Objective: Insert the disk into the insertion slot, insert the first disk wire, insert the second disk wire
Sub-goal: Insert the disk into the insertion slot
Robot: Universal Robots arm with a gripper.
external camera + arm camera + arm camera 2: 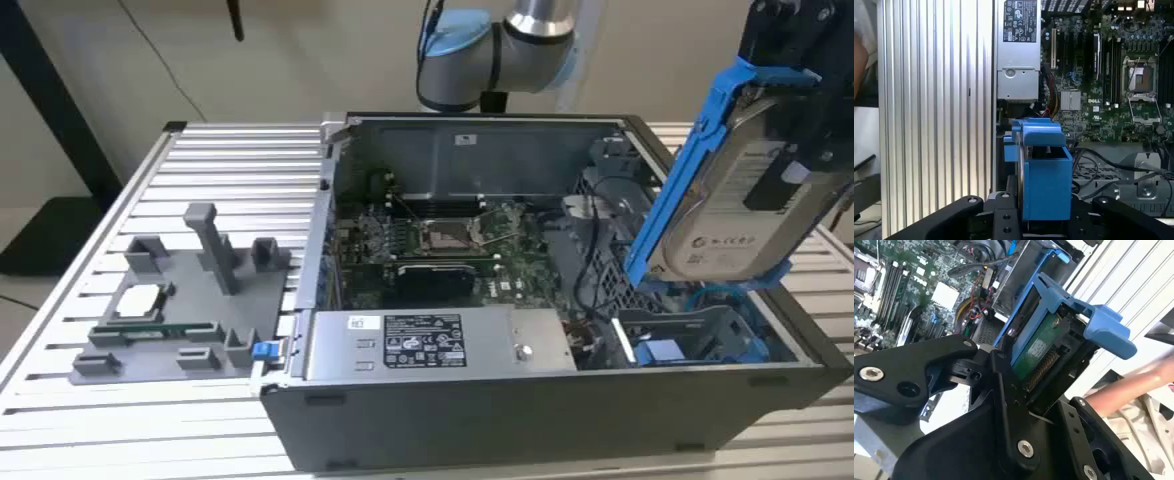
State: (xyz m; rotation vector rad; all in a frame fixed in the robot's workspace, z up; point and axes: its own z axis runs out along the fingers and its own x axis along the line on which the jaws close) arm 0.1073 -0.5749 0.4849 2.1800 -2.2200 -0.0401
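black gripper (1046, 217) clamped on one disk (1046, 175)

one gripper, one disk, one insertion slot (694, 335), one open computer case (534, 420). the gripper's fingers are closed on the disk, gripping it in its blue carrier. in the exterior view the disk hangs tilted on edge in that grip, above the slot and apart from it, over the case's corner on the exterior view's right.

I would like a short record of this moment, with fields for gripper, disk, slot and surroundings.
gripper: shut on the disk
disk: in its blue carrier, tilted, raised over the computer case at the exterior view's right
insertion slot: inside the case, disk not yet in it
table: slatted metal, bears the case and a grey fixture
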